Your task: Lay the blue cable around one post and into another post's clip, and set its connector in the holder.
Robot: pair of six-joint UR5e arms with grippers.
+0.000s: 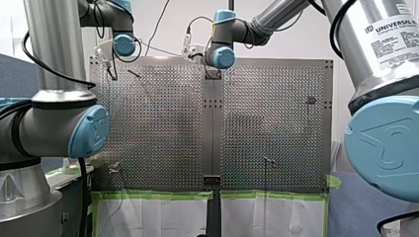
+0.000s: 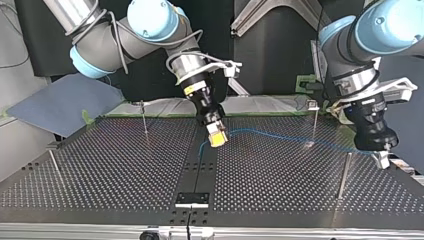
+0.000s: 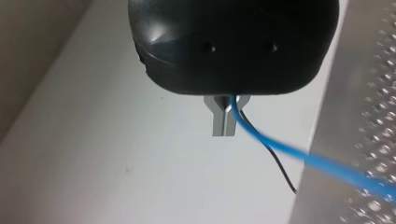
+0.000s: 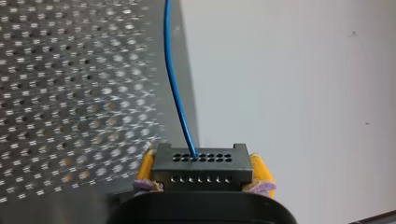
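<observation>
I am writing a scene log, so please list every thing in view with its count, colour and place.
table: one, silver, perforated, under both arms.
posts: four, thin metal, standing apart on the table.
cable: one, blue, hanging from connector to left gripper.
connector: one, black, between right gripper pads.
holder: one, dark, on the table's middle strip, nearest in the top view.
tape: strips, green, along the table's nearest edge in the front view.
sheet: one, blue-grey, beside the table at the top view's left.
right gripper: one, yellow pads, shut on connector.
left gripper: one, black, metal fingers, shut on cable.
</observation>
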